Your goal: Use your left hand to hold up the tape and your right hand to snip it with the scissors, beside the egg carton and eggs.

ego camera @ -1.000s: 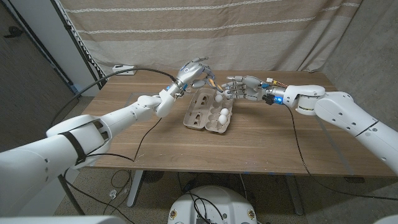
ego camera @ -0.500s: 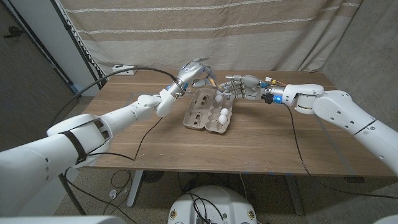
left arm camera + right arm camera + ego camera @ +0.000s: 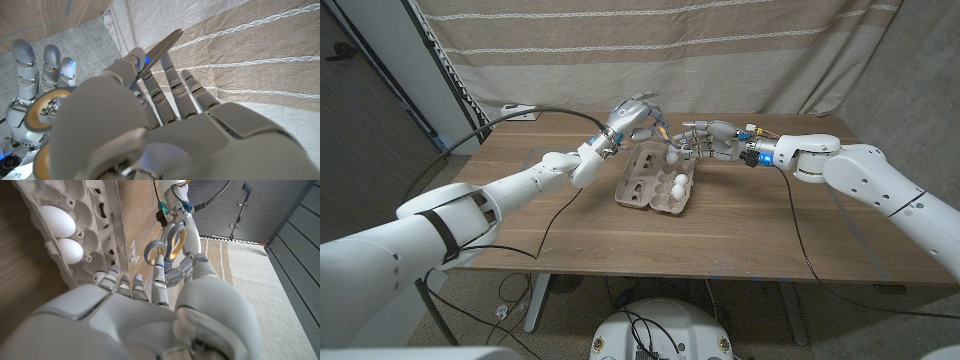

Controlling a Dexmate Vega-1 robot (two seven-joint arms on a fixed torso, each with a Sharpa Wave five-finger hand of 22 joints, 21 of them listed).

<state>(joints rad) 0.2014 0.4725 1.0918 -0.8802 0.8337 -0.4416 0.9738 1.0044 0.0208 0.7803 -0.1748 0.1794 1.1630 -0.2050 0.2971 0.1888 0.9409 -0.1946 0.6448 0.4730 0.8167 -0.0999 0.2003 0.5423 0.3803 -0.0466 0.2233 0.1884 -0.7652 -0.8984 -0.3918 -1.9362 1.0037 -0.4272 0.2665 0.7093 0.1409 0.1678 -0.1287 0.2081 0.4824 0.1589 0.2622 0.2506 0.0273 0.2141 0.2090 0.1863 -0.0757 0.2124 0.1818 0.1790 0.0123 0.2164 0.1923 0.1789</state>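
Note:
My left hand (image 3: pixel 634 113) hovers over the table's far side, just behind the open egg carton (image 3: pixel 638 182), and grips the scissors (image 3: pixel 662 129) near the blades. In the left wrist view the grey blades (image 3: pixel 164 44) stick out past my left hand (image 3: pixel 165 125). The grey handles with yellow lining (image 3: pixel 169 241) point toward my right hand (image 3: pixel 706 141). Its fingers (image 3: pixel 159 265) are stretched out and reach one handle loop. I cannot tell whether one passes through it. Three white eggs (image 3: pixel 678 184) lie in the carton (image 3: pixel 95 210).
A striped curtain (image 3: pixel 720 50) hangs close behind the table's far edge. A black cable (image 3: pixel 555 210) trails across the left of the wooden table (image 3: pixel 740 230). A small clear plastic piece (image 3: pixel 132 251) lies on the table beside the carton.

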